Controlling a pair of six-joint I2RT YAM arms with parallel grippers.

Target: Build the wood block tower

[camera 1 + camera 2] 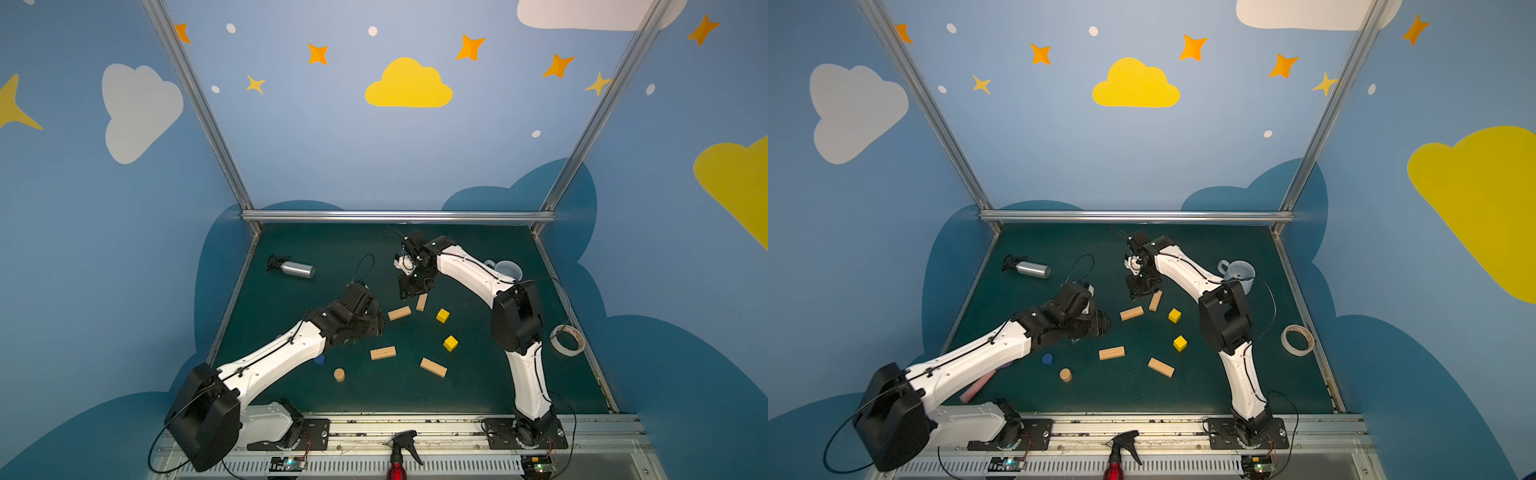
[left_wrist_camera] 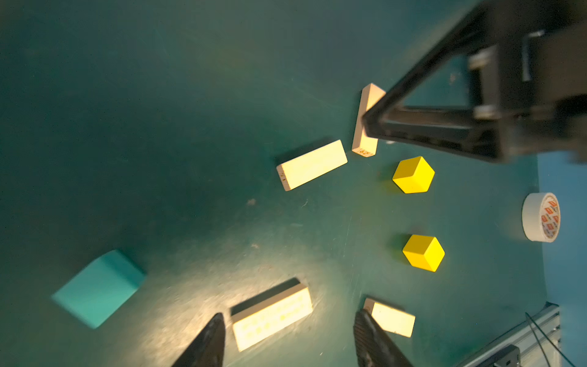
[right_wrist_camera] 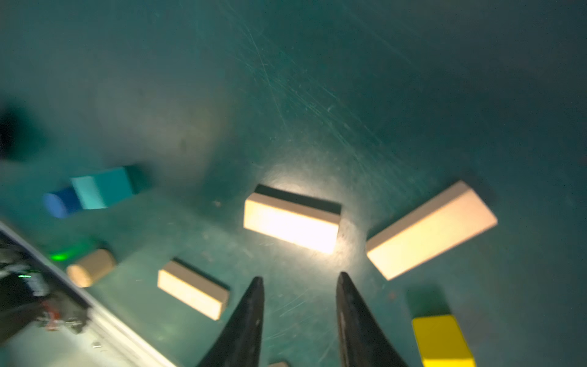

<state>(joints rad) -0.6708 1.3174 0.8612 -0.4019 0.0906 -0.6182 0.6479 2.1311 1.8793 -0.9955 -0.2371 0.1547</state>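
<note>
The left arm (image 1: 270, 361) reaches forward toward the middle; the left end effector (image 2: 289, 314) points down, jaws apart, nothing between them. The right arm (image 1: 469, 270) arches far forward and folds back at the wrist; the right end effector (image 3: 300, 277) also points down, jaws parted and empty.

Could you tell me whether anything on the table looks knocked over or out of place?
Yes: the silver bottle lies on its side at the far left of the table, rather than upright. The wood blocks lie scattered singly, none stacked. The mug stands upright; nothing looks spilled.
</note>
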